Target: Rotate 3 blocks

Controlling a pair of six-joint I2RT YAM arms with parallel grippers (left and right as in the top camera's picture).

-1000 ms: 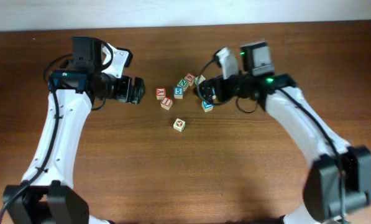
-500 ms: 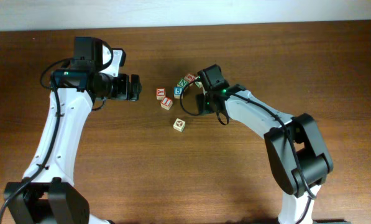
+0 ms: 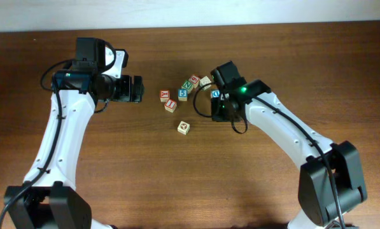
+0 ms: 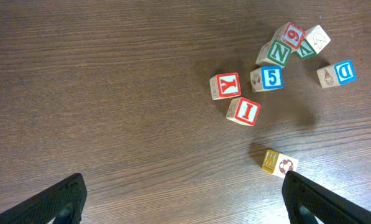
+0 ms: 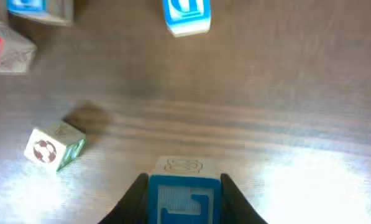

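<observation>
1. The left end effector hovers over the left part of the table. Its fingers are spread as wide as they go, with nothing between them.
2. Just right of it lies a red "Y" block. A red "I" block sits slightly nearer, close beside it but apart.
3. A blue "5" block sits just right of the "Y".
4. The brownish picture block stands alone, the nearest of all and well apart from the others.
5. Beyond the "5", a green "N" block huddles with a red-numbered block and a pale block.
6. The blue "D" block lies right of the "5", apart from that huddle.
7. The right end effector is clamped on a blue-faced block, with a finger pressed against each side. The "D" block lies beyond it and the picture block off to its left. The arm hides this grip from overhead, and the block is held clear of the table.
</observation>
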